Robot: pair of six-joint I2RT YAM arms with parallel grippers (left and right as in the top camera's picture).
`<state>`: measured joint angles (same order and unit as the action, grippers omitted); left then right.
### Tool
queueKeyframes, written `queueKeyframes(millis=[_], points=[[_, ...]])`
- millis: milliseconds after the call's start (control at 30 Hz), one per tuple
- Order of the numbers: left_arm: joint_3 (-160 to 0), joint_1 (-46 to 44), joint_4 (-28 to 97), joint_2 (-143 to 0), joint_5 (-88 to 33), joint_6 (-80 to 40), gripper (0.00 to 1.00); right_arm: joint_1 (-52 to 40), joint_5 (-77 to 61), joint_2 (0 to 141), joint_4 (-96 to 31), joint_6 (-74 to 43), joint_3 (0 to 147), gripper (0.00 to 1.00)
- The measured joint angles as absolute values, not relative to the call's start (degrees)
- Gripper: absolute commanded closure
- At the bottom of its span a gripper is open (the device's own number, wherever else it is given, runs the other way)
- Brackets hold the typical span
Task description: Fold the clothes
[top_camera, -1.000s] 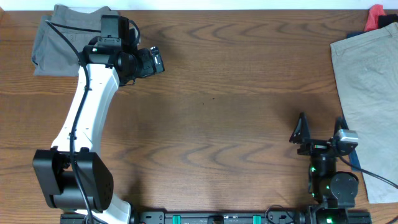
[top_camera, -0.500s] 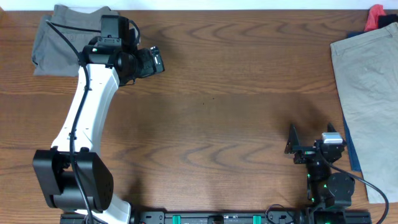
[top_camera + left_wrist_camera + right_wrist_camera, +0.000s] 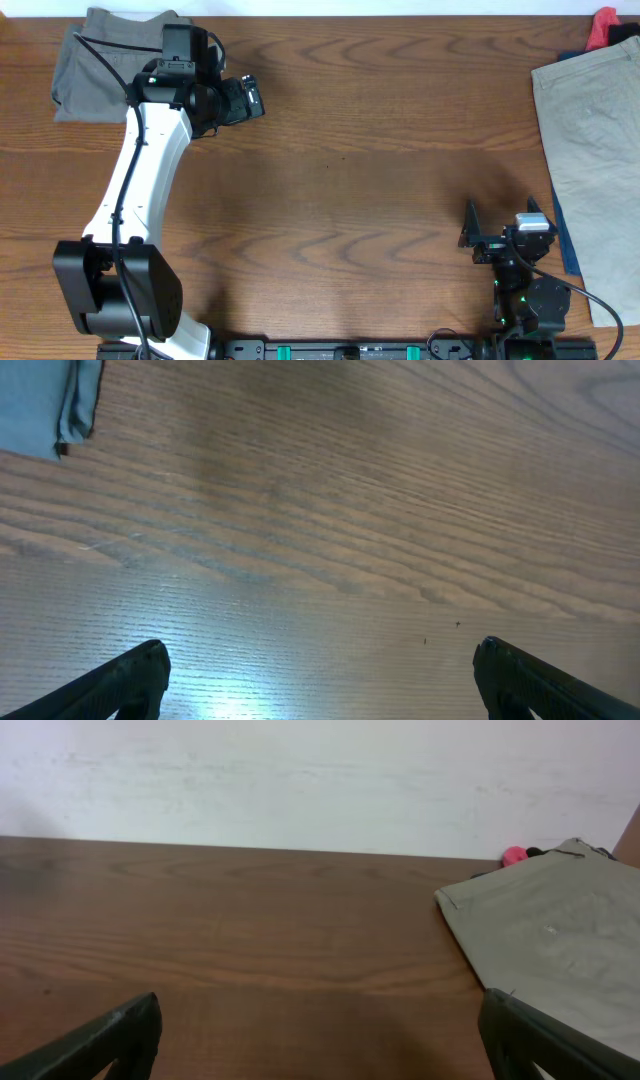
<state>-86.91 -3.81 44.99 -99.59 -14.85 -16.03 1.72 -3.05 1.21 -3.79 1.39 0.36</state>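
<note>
A folded mid-grey garment (image 3: 95, 58) lies at the table's far left corner, partly under my left arm; its edge shows in the left wrist view (image 3: 55, 405). Khaki-beige trousers (image 3: 600, 150) lie spread along the right edge and also show in the right wrist view (image 3: 560, 940). My left gripper (image 3: 250, 98) is open and empty, just right of the grey garment, over bare wood (image 3: 320, 670). My right gripper (image 3: 500, 232) is open and empty near the front right, left of the khaki trousers (image 3: 320, 1040).
A red item (image 3: 603, 25) sits at the far right corner behind the khaki trousers, seen as pink in the right wrist view (image 3: 514, 854). A blue cloth edge (image 3: 567, 245) peeks from under the trousers. A white wall stands behind the table.
My right gripper has drawn back toward the front of the table and lowered, staying open. My left arm has not moved.
</note>
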Motion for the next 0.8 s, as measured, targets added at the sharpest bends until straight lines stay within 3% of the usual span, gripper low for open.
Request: queueKeyframes(millis=[800], points=[[-86.91, -3.79, 48.49, -99.59, -14.31, -16.03, 0.02, 1.69, -3.05, 1.21, -3.79, 1.76, 0.38, 0.01]])
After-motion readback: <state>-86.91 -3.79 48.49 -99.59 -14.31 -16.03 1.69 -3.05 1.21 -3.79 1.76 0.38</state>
